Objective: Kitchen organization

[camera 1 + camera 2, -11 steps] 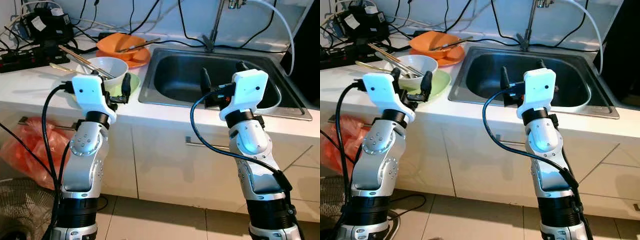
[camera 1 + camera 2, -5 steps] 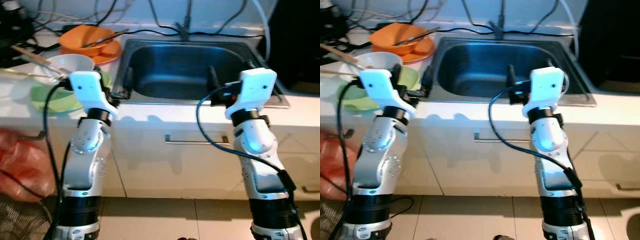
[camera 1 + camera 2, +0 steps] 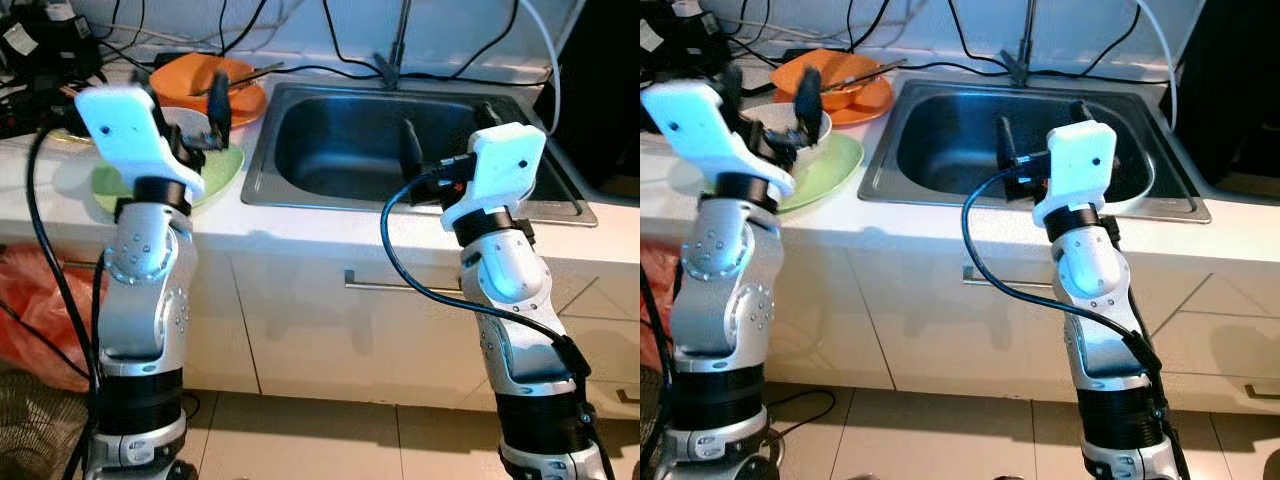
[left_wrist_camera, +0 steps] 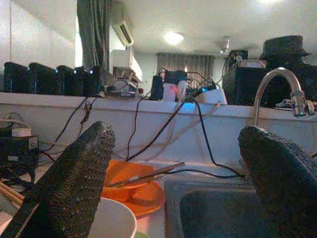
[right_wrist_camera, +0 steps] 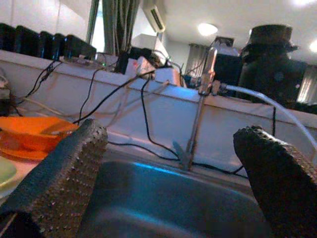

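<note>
**Both end effectors raised over the table, dishes stacked at the left of the sink**

You have the left end effector (image 3: 770,100) lifted above the white bowl (image 3: 790,122), its two black fingers spread wide with nothing between them. The white bowl sits on a pale green plate (image 3: 830,165) near the table's front edge, just left of the sink (image 3: 330,150). Chopsticks (image 4: 10,191) lie at the bowl's left side.

Behind it, toward the back edge of the table (image 3: 300,232), you see an orange bowl (image 3: 195,78) resting on an orange plate (image 3: 245,103), with a utensil (image 4: 143,176) lying across the bowl's rim. The orange pair is glossy and shallow; the white bowl is deeper, with a plain rim.

Your right end effector (image 3: 447,125) hangs over the front part of the steel sink, fingers also parted and holding nothing. The faucet (image 5: 198,119) stands at the sink's back edge, and black cables (image 3: 340,40) trail along the wall behind it. An orange bag (image 3: 40,310) hangs against the cabinet front below the table's left end.
</note>
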You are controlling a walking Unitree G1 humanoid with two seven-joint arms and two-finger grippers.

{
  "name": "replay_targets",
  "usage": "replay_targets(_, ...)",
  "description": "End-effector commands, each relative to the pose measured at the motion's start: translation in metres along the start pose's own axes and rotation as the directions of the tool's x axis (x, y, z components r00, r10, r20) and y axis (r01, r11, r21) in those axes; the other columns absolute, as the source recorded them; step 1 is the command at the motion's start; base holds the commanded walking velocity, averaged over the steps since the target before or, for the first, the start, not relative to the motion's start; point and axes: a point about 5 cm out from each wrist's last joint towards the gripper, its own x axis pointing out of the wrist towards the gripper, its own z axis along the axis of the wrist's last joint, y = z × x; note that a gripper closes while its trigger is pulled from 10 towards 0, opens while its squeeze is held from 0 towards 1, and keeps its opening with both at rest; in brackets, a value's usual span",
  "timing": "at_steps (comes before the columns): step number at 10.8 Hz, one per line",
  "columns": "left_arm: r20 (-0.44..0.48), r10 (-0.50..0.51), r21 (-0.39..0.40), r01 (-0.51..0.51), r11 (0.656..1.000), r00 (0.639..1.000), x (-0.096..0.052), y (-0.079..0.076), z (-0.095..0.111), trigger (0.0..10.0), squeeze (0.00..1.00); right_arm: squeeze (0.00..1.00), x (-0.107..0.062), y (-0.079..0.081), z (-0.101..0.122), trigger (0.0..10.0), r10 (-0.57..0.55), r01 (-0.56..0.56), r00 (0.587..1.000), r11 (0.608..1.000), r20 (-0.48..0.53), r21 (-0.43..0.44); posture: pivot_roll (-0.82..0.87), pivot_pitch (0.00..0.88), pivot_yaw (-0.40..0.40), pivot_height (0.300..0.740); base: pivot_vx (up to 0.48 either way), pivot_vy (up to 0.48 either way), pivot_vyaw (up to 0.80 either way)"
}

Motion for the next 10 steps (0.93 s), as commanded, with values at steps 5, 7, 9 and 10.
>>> replay_targets(5, -0.019, -0.02, 0.002, 0.02, 1.0, 1.0, 0.0011, -0.0055, -0.0019, 10.0, 0.0, 0.0, 0.0001, 0.0007, 0.0052, 10.0, 0.008, -0.008, 1.0, 1.0, 0.025, -0.01, 0.02, 0.025, 0.007, 0.74, 0.435, 0.0, 0.0)
replay_targets(7, -0.022, -0.022, 0.003, 0.022, 1.0, 0.999, -0.0005, -0.0068, -0.0023, 10.0, 0.0, 0.0, -0.0002, 0.0016, 0.0036, 10.0, 0.015, -0.014, 1.0, 1.0, 0.022, -0.01, 0.03, 0.021, 0.005, 0.74, 0.413, 0.0, 0.0)
replay_targets(9, -0.021, -0.038, -0.007, 0.038, 0.999, 0.999, -0.001, -0.0093, -0.0031, 10.0, 0.0, 0.0, -0.0002, 0.0026, 0.0031, 10.0, 0.019, -0.018, 1.0, 1.0, 0.021, -0.008, 0.03, 0.019, 0.005, 0.74, 0.309, 0.0, 0.0)
replay_targets(10, -0.021, -0.042, -0.007, 0.042, 0.999, 0.999, -0.0012, -0.0098, -0.0034, 10.0, 0.0, 0.0, -0.0004, 0.0027, 0.003, 10.0, 0.019, -0.019, 1.0, 1.0, 0.021, -0.008, 0.03, 0.02, 0.005, 0.74, 0.251, 0.0, 0.0)
